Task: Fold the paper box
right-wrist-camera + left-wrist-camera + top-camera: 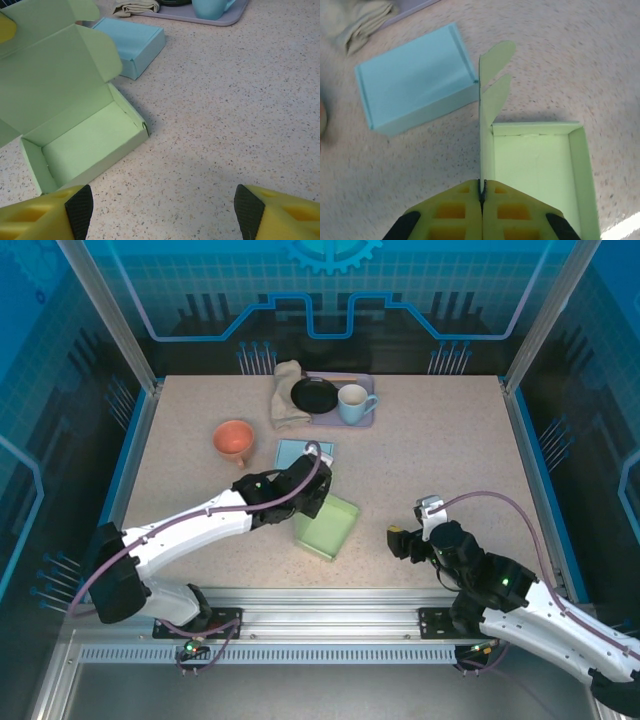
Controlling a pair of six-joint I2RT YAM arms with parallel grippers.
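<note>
The light green paper box point(332, 527) lies open in the middle of the table, its tray point(535, 165) facing up and its lid point(50, 85) standing upright along the left side. My left gripper point(482, 192) is shut on the near edge of that upright lid point(487, 125), which I see edge-on with its two rounded flaps beyond. From above, the left gripper point(310, 490) sits at the box's upper left corner. My right gripper point(402, 540) hovers open to the right of the box, apart from it, with bare tabletop between its fingertips point(79, 207).
A closed light blue box point(305, 453) lies just behind the green one. An orange cup point(233, 440) stands at the left. At the back, a purple tray point(368, 421) carries a black plate point(315, 395) and a pale blue mug point(353, 403), with a beige cloth point(287, 395) beside it.
</note>
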